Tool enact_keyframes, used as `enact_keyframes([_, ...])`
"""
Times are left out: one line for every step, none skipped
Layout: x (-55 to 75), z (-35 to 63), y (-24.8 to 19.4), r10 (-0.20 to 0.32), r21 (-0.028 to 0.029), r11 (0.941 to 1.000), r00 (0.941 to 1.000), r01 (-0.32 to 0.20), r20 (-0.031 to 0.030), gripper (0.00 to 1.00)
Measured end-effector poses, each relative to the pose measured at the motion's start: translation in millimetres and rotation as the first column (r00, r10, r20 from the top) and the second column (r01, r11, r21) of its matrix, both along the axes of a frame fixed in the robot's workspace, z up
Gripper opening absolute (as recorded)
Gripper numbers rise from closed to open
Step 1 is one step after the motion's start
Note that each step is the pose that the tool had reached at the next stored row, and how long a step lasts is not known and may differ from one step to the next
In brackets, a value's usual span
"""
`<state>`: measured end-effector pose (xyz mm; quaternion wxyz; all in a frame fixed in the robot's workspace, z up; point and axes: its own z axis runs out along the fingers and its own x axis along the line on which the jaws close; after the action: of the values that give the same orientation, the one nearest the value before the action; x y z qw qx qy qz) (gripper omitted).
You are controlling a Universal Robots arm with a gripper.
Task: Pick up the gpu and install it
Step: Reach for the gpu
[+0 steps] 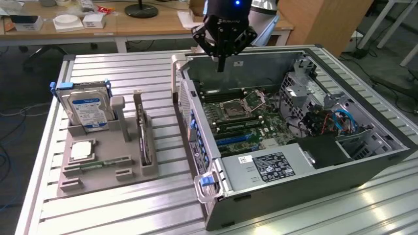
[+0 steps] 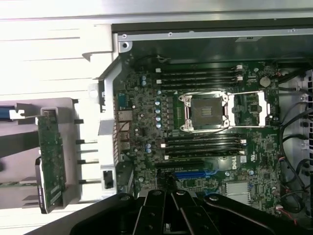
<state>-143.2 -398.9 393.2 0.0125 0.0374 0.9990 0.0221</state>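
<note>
Nearest us lies the open computer case point(image 1: 307, 193), and over its far wall we see the gripper point(image 1: 222, 66) clenched empty, while the gpu point(image 1: 144, 144) stands on edge in the grey fixture point(image 1: 98, 183) to the exterior view's left, its long axis running near-to-far.

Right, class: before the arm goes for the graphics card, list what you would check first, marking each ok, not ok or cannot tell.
1. The graphics card stands upright in the grey holder, untouched: ok.
2. The gripper carries nothing: ok.
3. Gripper open for a grasp: not ok, shut.
4. Gripper above the card: not ok, it hangs over the open computer case.
5. The blue slot on the board is free: ok.
6. Card loose in its holder: cannot tell.
</note>
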Motion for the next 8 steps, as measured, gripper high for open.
enact_keyframes([-3.1,-0.1,0.0,0.0,0.0001,1.0,1.0,0.0,0.0,0.1])
enact_keyframes([-6.3,-0.1,0.0,0.0,0.0,1.0,1.0,0.0,0.0,0.1])
enact_keyframes([-9.2,-0.1,0.0,0.0,0.0,1.0,1.0,0.0,0.0,0.1])
enact_keyframes([-11.8,-0.1,0.0,0.0,0.0,1.0,1.0,0.0,0.0,0.1])
enact_keyframes([-14.3,-0.1,0.0,0.0,0.0,1.0,1.0,0.0,-0.0001,0.1])
enact_keyframes([-17.0,-0.1,0.0,0.0,0.0001,1.0,1.0,0.0,0.0,0.1])
enact_keyframes([-19.5,-0.1,0.0,0.0,0.0,1.0,1.0,0.0,0.0,0.1])
enact_keyframes([-22.1,-0.1,0.0,0.0,0.0,1.0,1.0,0.0,0.0,0.1])
